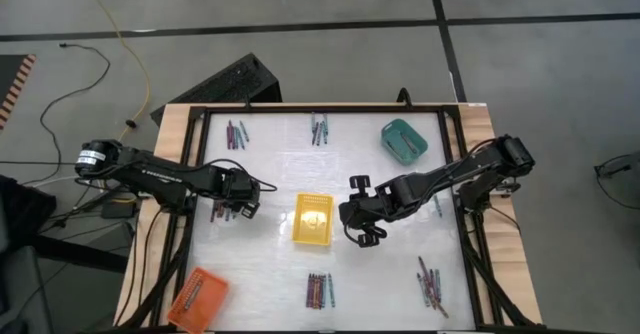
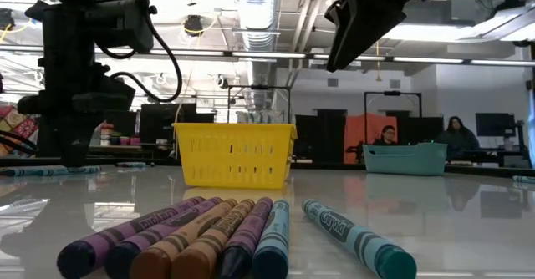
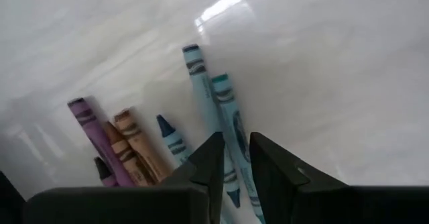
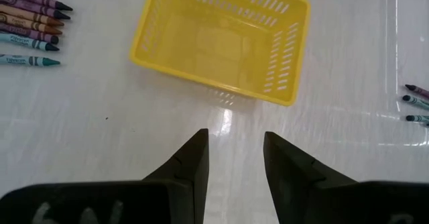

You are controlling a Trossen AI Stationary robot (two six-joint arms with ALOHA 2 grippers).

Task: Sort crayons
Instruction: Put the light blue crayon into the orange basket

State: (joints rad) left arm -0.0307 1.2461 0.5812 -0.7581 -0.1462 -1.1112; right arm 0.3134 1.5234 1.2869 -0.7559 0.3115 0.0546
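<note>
1. The left gripper (image 1: pixel 238 206) is low on the left side of the white table (image 1: pixel 370 274), over a small bunch of crayons (image 3: pixel 144 150)
2. In the left wrist view, its two dark fingers (image 3: pixel 208 167) are close together around a teal crayon (image 3: pixel 231 133). I cannot tell if they are squeezing it yet
3. Right beside that one lies a light blue crayon (image 3: pixel 198 83). Purple and brown ones lie next to them
4. The right gripper (image 1: pixel 362 226) hangs above the table, just to the right of the yellow basket (image 1: pixel 312 219)
5. Its fingers (image 4: pixel 191 160) are spread apart and hold nothing
6. The yellow basket sits in the middle of the table
7. A teal basket (image 1: pixel 404 140) is at the far right part of the table
8. An orange basket (image 1: pixel 198 296) is at the near left corner
9. More crayons lie in small piles on the table. One pile (image 1: pixel 318 290) is near the front middle, and the low view shows it close up
10. Another pile (image 1: pixel 432 284) is at the front right
11. Two more piles are at the back, one on the left (image 1: pixel 237 132) and one in the middle (image 1: pixel 319 127)
12. In the low view, two people (image 2: pixel 386 135) sit far back in the room
</note>
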